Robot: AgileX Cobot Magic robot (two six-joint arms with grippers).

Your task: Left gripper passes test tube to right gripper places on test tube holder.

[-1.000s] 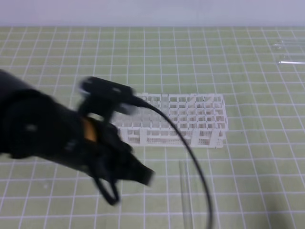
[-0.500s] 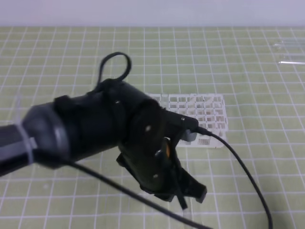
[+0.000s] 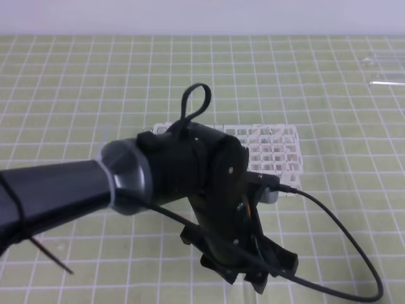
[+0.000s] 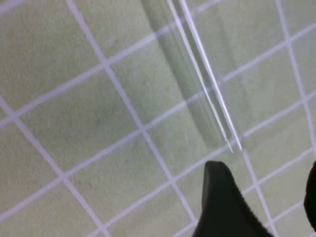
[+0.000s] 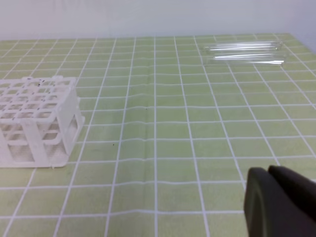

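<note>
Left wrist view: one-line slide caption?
Open black left gripper poised above a slender clear glass test tube lying on the green gridded mat, not yet grasped.

A lab bench: white test tube holder [image 5: 35,120], glass test tubes [image 5: 244,53], green gridded mat [image 5: 163,128].

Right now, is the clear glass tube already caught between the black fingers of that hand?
No: in the left wrist view the clear glass tube lies on the green gridded mat, ahead of the black fingers.

Clear test tube [image 4: 197,84] lies flat (on green mat [image 4: 74,98]).
</note>
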